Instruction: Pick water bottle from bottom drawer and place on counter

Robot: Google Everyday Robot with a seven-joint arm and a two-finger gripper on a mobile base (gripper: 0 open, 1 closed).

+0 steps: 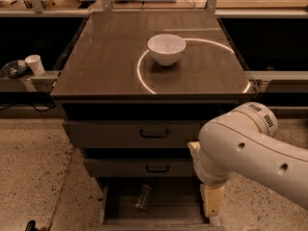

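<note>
The water bottle (144, 195) lies on its side in the open bottom drawer (115, 211), near its left middle, clear with a dark band. The counter (106, 57) is the glossy dark brown cabinet top with a curved light reflection. My white arm (250, 153) reaches down at the lower right. My gripper (212, 202) hangs over the drawer's right part, right of the bottle and apart from it. Only its tan upper part shows.
A white bowl (166, 49) stands near the counter's middle back. Two wider drawers with black handles (154, 134) are shut above the bottom drawer. A white paper cup (34, 64) stands on a ledge at the left. Speckled floor lies on both sides.
</note>
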